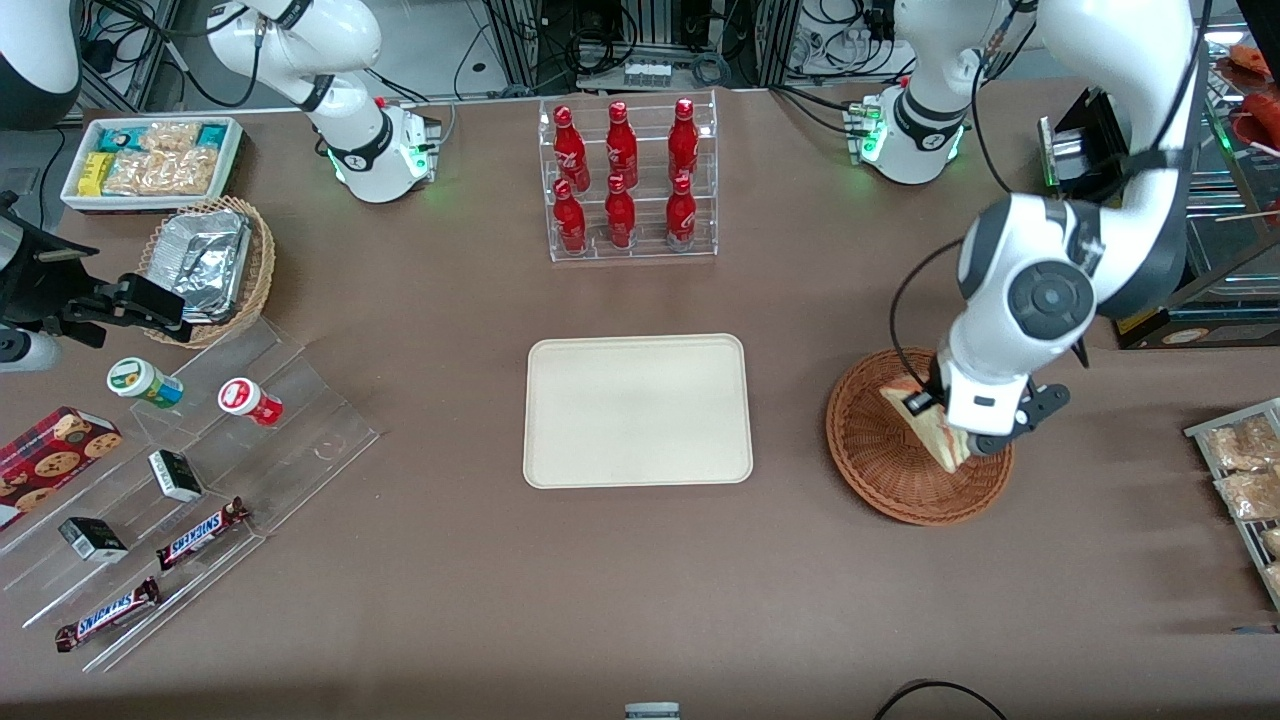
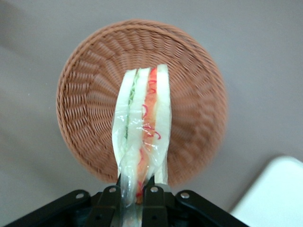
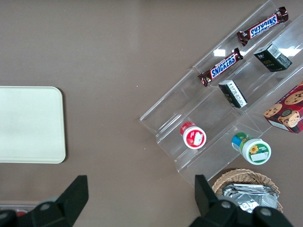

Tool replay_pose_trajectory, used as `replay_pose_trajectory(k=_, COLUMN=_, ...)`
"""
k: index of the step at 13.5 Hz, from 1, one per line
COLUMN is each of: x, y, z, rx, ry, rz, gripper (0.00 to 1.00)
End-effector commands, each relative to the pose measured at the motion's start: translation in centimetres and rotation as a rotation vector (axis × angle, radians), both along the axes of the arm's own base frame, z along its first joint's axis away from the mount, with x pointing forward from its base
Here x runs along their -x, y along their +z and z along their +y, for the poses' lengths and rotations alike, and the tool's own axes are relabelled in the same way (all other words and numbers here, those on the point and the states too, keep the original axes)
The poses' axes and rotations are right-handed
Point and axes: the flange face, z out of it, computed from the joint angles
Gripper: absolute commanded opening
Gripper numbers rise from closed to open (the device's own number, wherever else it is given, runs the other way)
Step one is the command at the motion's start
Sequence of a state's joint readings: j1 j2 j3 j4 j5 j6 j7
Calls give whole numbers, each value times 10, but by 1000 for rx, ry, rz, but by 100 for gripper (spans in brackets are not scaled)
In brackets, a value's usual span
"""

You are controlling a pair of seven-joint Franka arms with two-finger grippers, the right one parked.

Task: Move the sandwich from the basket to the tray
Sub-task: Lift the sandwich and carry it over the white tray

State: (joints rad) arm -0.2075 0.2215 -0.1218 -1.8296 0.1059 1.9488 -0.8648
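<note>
- The tray [image 1: 638, 411] sits close beside my basket [image 1: 880, 455], but even a short carry could swing the load.
- My gripper [image 2: 132, 195] pinches only the wrapped sandwich [image 2: 143, 127] end above the basket; I fear it slipping.

Woven wicker basket [image 2: 94, 94], film-wrapped sandwich [image 2: 144, 118]

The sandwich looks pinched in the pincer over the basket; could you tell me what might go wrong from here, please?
1. The pincer grips only one narrow end of the sandwich, through loose clear wrap, so it could slip out or sag on the way.
2. The sandwich hangs just over the basket; moving sideways too low might catch its raised rim.
3. The tray has only a low rim, so a late release could let the wedge tip over.
</note>
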Motion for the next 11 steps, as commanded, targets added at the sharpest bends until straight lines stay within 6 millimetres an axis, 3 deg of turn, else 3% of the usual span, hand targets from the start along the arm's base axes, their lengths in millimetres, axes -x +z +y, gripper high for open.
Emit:
replay_pose_trajectory(k=1, x=14, y=8, z=-96, rx=-10, ry=-79, rz=6, gripper=0)
replay_pose_trajectory(k=4, x=36, y=-22, z=-203, rx=-9, ry=-230, rz=5, gripper=0)
replay_pose_trajectory(k=5, x=55, y=-40, z=-249, rx=-42, ry=-307, rz=-3, gripper=0)
replay_pose_trajectory(k=6, x=68, y=-62, z=-279, rx=-69, ry=-327, rz=-13, gripper=0)
replay_pose_trajectory(k=9, x=74, y=-98, z=-343, rx=-41, ry=-393, rz=-74, gripper=0)
replay_pose_trajectory(k=11, x=79, y=-121, z=-368, rx=-9, ry=-424, rz=-100, gripper=0)
